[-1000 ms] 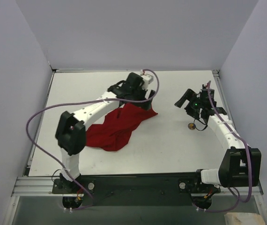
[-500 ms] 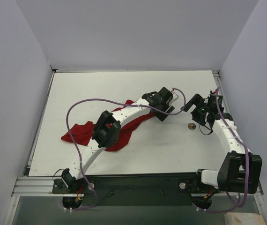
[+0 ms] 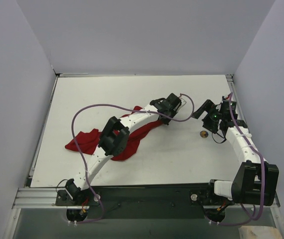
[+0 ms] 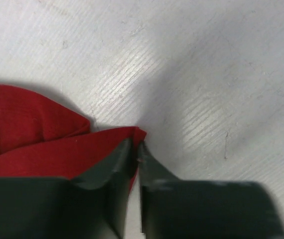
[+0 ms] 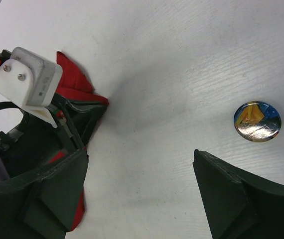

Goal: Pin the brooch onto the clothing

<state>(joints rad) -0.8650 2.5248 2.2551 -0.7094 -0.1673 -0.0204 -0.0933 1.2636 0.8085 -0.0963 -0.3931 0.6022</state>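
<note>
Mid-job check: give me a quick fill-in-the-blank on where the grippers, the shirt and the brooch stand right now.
1. The left gripper is shut on a corner of the ____ T-shirt.
2. The brooch lies on the bare ____, apart from the T-shirt.
3. The right gripper is ____, holding nothing.

Missing words: red; table; open.

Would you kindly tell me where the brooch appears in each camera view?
Top external: brooch right of centre.
Left wrist: not in view.
Right wrist: right side, mid-height.
Shared landmark: red T-shirt, showing in all three.
</note>
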